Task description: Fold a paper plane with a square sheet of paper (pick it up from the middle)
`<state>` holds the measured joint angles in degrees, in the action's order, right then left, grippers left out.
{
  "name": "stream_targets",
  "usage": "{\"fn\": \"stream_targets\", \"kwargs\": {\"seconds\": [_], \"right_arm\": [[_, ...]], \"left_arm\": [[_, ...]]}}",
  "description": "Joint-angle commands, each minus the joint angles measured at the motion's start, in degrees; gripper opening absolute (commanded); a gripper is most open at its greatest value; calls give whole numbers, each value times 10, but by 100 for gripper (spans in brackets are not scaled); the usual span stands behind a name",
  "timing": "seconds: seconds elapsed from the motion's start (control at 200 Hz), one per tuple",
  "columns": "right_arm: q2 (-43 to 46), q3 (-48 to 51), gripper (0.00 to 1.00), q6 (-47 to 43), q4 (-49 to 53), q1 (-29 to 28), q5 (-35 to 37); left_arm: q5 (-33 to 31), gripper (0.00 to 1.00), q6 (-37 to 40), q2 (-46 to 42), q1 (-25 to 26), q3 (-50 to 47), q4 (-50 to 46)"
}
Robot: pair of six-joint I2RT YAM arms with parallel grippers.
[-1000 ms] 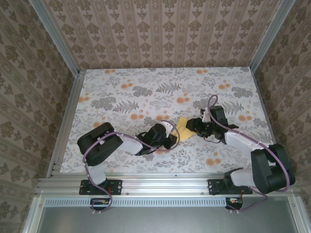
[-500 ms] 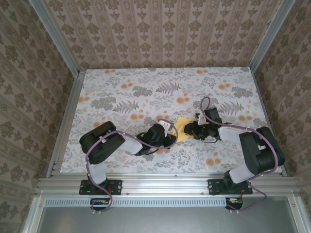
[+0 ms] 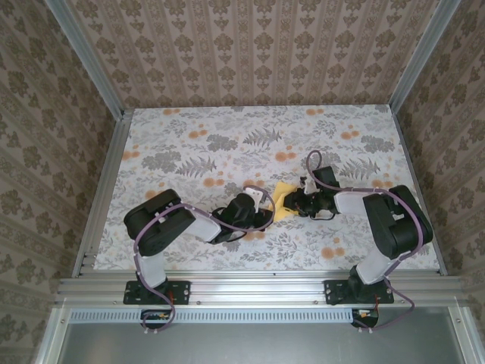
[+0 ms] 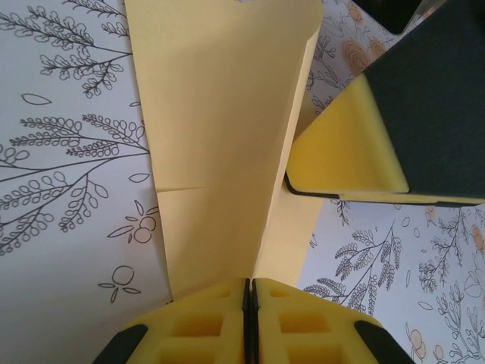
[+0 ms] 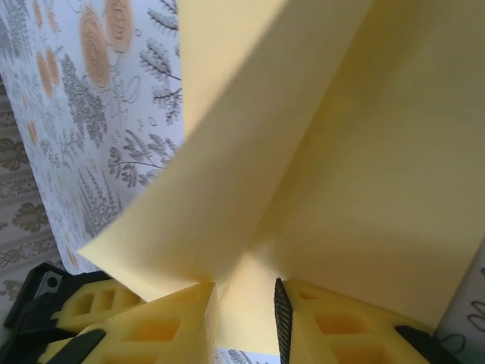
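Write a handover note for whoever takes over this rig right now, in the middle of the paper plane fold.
Left hand: shut on the yellow paper, pinching a raised fold.
Right hand: jaws apart, straddling the paper's ridge from the opposite side, not clamped on it.
Paper: mid-table, between the two hands, partly lifted off the surface.
Done: paper picked up; one long fold and a short crease show.
Left: no pointed dart shape yet, so the remaining folds still need doing.
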<state>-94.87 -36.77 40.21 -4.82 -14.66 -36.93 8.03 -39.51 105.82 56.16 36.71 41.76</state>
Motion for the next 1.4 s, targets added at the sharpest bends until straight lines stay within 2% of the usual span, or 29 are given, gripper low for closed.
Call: {"fn": "stream_targets", "kwargs": {"seconds": [0.0,0.32,0.565,0.85,1.265,1.395], "right_arm": [[-14,-14,29,-9,-6,-6,-5],[-24,-16,37,-5,14,-8,22],[-42,-28,39,-6,49,-7,47],[-65,-49,43,6,102,-10,86],[-81,-72,45,35,174,-16,147],[-82,-76,45,58,193,-16,165]], "left_arm": [[7,13,-17,10,-4,-9,-2],[16,18,-19,9,-5,1,-20],[23,27,-32,2,-11,4,-30],[7,37,-35,-48,-17,2,-73],[-11,42,-34,-76,-21,5,-89],[-3,43,-36,-81,-16,-1,-53]]}}
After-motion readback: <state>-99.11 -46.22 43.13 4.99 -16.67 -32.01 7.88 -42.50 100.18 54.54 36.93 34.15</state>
